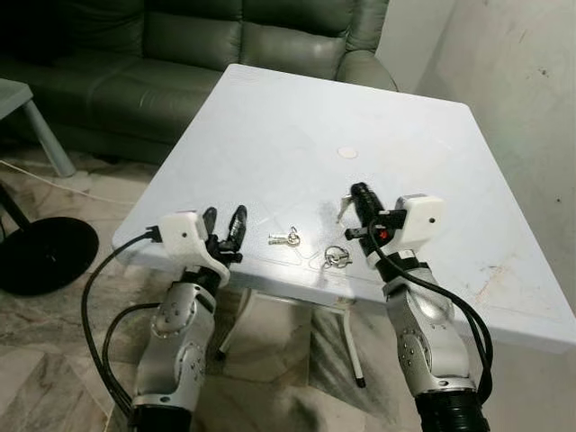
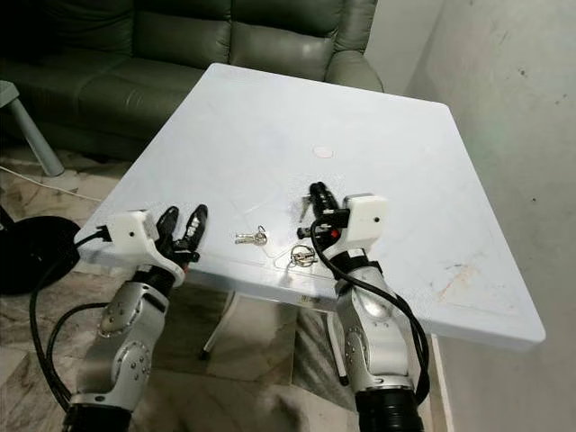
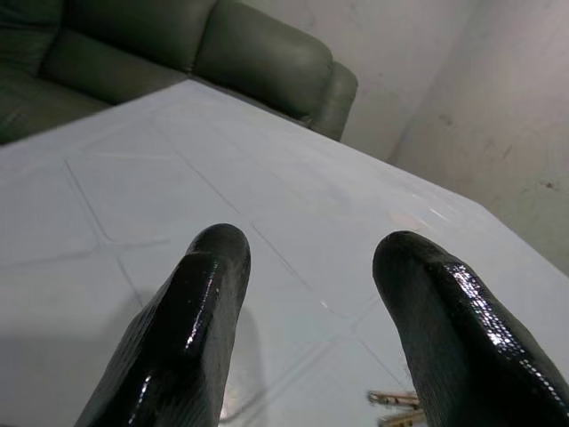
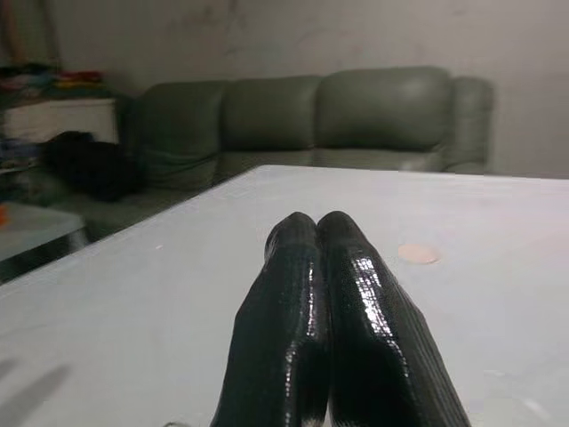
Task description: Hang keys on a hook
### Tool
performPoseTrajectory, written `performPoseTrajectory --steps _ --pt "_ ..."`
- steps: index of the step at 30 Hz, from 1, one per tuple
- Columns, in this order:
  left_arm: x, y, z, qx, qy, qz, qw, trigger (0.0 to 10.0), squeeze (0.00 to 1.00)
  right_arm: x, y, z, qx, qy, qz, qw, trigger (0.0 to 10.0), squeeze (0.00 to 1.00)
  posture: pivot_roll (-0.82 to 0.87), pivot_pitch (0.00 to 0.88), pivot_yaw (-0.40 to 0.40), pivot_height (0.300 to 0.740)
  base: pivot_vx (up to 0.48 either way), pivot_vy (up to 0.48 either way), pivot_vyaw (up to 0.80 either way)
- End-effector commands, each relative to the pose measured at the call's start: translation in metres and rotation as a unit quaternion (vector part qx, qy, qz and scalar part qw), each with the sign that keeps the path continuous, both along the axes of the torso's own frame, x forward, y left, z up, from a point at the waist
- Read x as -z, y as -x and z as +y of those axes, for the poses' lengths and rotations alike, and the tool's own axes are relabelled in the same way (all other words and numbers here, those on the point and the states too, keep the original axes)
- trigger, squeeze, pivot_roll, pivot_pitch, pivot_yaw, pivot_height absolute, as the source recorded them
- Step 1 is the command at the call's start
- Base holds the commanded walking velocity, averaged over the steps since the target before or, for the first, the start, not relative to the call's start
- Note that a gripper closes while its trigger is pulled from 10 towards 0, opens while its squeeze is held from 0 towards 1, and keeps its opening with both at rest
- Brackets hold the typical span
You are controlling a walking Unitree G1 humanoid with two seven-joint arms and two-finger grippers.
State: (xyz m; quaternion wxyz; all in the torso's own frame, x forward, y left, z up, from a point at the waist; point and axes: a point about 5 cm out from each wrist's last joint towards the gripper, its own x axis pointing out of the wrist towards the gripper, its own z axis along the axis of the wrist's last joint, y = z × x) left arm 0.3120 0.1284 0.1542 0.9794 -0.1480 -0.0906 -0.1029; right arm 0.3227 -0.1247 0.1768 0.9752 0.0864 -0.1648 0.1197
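On the far left, a round black base stands on the marbled floor, and behind it a dark green sofa runs along the back of the room. The white plastic worktop stands in front of the sofa, with its right side near a pale wall.

The left gripper is at the near left edge of the worktop. Its two black fingers are spread apart, with nothing between them; in the left wrist view the white surface shows through the gap.

Just to the right of this gripper, a small bunch of keys lies flat on the worktop. A little more to the right and nearer to the edge there is a key ring with metal pieces on it, also lying on the surface.

The right gripper is just beside the ring, above the worktop, pointing toward the sofa. Its fingers are pressed together, and a small silver key seems to hang beside them, but I cannot tell if it is grasped.

Farther back on the worktop there is a small round cap.
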Motion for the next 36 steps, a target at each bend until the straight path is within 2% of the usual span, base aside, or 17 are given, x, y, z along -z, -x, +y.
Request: performPoseTrajectory --steps 1,6,10,12,19,30,36 --pt "-0.003 -0.002 0.001 0.005 -0.001 -0.004 1.0 10.0 0.0 -0.001 0.002 -0.012 0.037 0.006 0.002 0.999 10.0 0.0 0.15 0.077 -0.082 0.74 0.0 0.0 0.0" --pt "-0.007 -0.002 0.009 0.002 -0.003 -0.013 1.0 10.0 0.0 0.003 0.009 -0.018 0.06 0.026 0.003 0.998 10.0 0.0 0.14 0.065 -0.069 0.74 0.0 0.0 0.0" --pt "-0.002 0.0 0.014 -0.002 -0.012 -0.008 1.0 10.0 0.0 0.012 0.015 -0.026 0.074 0.029 0.014 0.997 10.0 0.0 0.12 0.057 -0.058 0.74 0.0 0.0 0.0" --pt "0.001 0.002 0.018 -0.004 -0.014 -0.005 1.0 10.0 0.0 0.017 0.02 -0.033 0.101 0.037 0.021 0.994 10.0 0.0 0.11 0.054 -0.051 0.74 0.0 0.0 0.0" --pt "-0.001 0.007 0.025 -0.005 -0.013 -0.004 1.0 10.0 0.0 0.017 0.028 -0.043 0.131 0.039 0.019 0.991 10.0 0.0 0.1 0.062 -0.036 0.74 0.0 0.0 0.0" --pt "0.005 0.008 0.028 -0.011 -0.008 0.0 1.0 10.0 0.0 0.027 0.034 -0.044 0.143 0.063 0.037 0.987 10.0 0.0 0.08 0.062 -0.035 0.74 0.0 0.0 0.0" --pt "0.001 0.0 0.03 -0.019 -0.005 -0.003 1.0 10.0 0.0 0.024 0.026 -0.035 0.138 0.084 0.044 0.986 10.0 0.0 0.09 0.063 -0.047 0.74 0.0 0.0 0.0"
